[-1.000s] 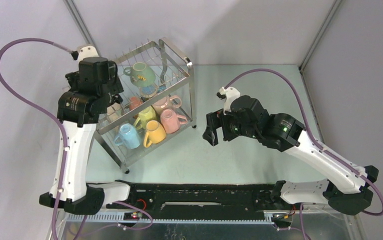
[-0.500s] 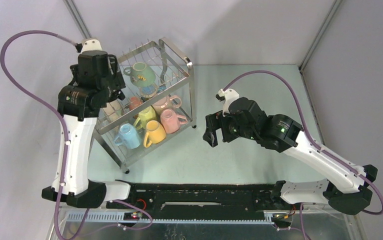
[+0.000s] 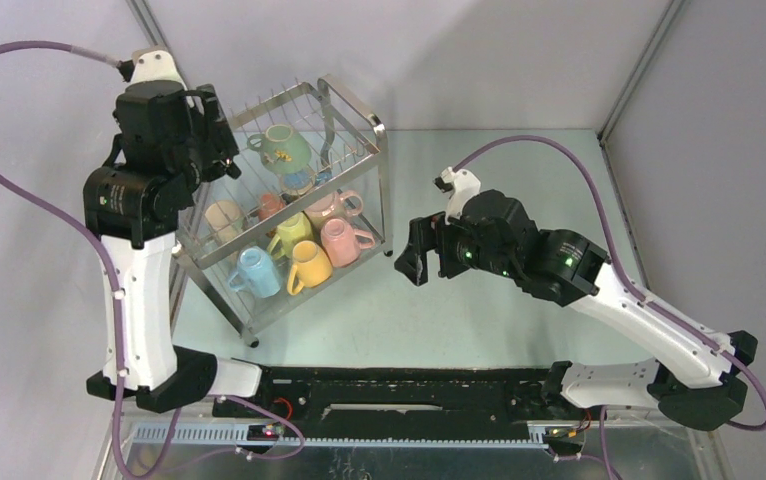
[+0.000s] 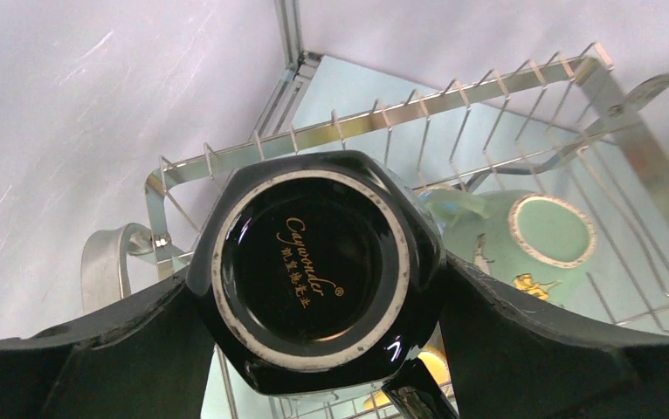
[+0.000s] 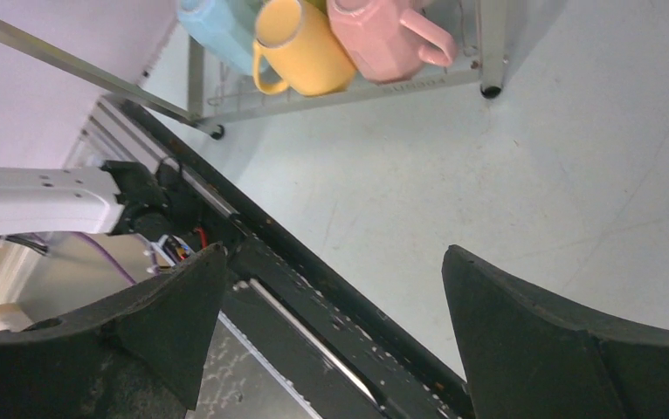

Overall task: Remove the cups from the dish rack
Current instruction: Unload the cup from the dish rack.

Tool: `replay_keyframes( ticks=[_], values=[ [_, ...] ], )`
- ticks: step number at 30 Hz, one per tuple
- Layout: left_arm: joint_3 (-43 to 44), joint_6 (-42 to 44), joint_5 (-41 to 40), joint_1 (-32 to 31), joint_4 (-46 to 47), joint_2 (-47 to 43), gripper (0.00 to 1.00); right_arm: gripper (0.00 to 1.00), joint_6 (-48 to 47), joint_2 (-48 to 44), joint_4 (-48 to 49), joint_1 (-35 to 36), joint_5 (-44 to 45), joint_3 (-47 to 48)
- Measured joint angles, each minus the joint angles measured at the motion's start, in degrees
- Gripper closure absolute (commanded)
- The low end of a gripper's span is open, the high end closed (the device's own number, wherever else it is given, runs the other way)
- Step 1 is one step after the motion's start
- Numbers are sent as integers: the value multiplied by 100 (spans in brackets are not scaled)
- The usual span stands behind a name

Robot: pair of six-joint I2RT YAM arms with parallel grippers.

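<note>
Near: right gripper (image 5: 331, 262) spread wide, empty, over table (image 5: 532, 157). Beyond: dish rack (image 3: 359, 120) loaded with pastel cups (image 3: 309, 262). Farthest: left gripper (image 3: 217, 130) clamped across black mug (image 4: 313, 271) at rack's far-left corner. Glossy, rigid, chippable, likely light; squeeze the flat facets, set down gently.

The left arm rears upright, left hand (image 3: 217, 137) clamped on a glossy black ceramic mug (image 4: 309, 262). The right arm stretches low, right hand (image 5: 331, 257) spread wide, empty.
</note>
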Motion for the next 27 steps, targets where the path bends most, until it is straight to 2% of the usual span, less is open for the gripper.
replay_keyframes(
  ticks=[4, 10, 23, 27],
  values=[
    [376, -48, 236, 0, -50, 98, 84, 0, 170, -52, 306, -2, -81, 68],
    [468, -275, 791, 0, -52, 96, 88, 0, 400, -138, 831, -55, -232, 166],
    [457, -1241, 2785, 0, 295, 9, 95, 1, 811, -280, 1845, -160, -529, 173],
    [-2, -1626, 3418, -20, 831, -354, 97, 3, 994, -444, 2221, -199, -629, 107]
  ],
)
